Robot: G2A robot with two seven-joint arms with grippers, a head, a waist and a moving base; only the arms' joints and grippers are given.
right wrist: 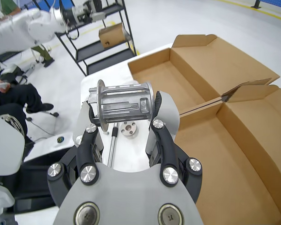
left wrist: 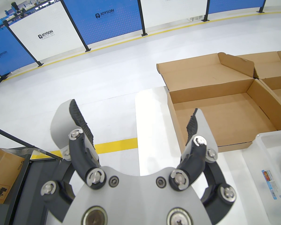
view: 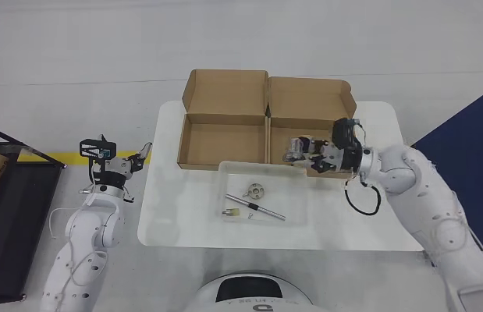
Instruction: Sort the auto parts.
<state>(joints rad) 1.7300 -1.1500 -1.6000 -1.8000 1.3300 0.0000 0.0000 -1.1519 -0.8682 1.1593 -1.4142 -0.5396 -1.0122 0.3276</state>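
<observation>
My right gripper (right wrist: pixel 124 106) is clenched on the metal cylinder (right wrist: pixel 121 101), holding it just above the right box (right wrist: pixel 224 146), so I am mid-placement. Next, I judge, it wants lowering into that box, then letting go. My left gripper (left wrist: pixel 134 108) gapes idle, well left of that box.

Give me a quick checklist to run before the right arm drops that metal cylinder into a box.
1. Grip: right gripper shut on the slotted metal cylinder, pads on both ends: ok.
2. Cylinder over the right cardboard box, by the top view: ok.
3. Box floor beneath bare: partly hidden by the gripper, cannot tell.
4. Left gripper open, well away from the box: ok.
5. This box is the right one for this part: cannot tell.
</observation>
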